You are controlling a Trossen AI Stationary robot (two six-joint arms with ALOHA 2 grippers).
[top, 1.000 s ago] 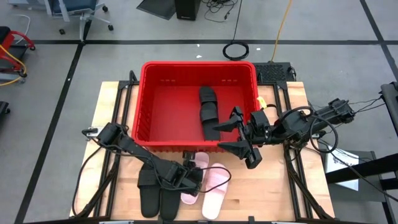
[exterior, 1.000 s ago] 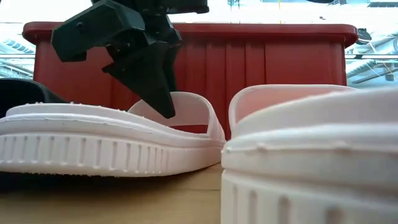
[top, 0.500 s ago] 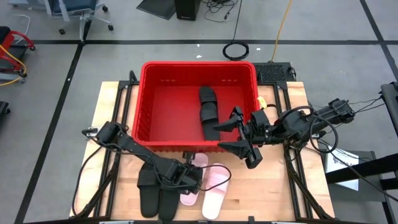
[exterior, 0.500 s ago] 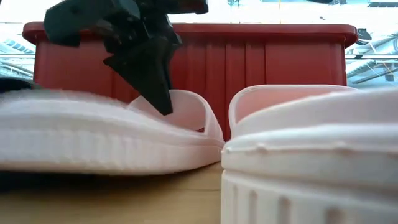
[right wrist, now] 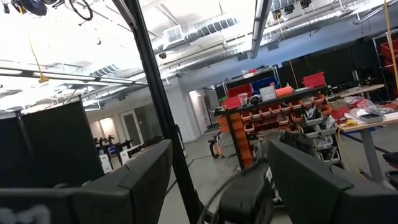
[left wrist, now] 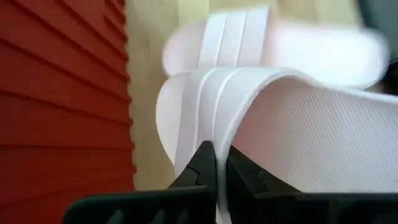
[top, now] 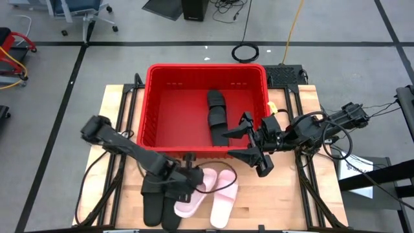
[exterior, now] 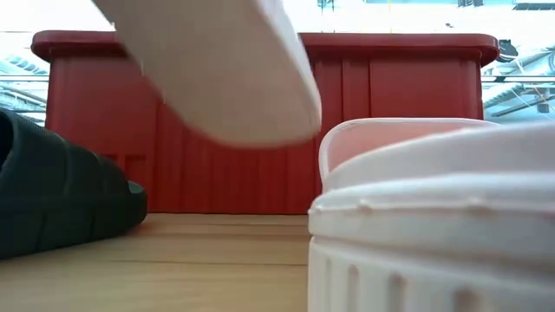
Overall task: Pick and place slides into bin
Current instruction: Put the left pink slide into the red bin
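Pink slide (top: 192, 195) now raised off table | left gripper (left wrist: 219, 167) clenched on its strap; bin (top: 155, 150) just beyond | right gripper (top: 249, 143) spread, idle.

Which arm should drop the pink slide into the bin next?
Left. Its gripper is shut on the pink slide, lifted beside the bin. The right gripper hangs open, empty.

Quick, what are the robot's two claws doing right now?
Left end effector: closed on a pale pink slide, lifted off the table.
Right end effector: open, empty, by the bin.
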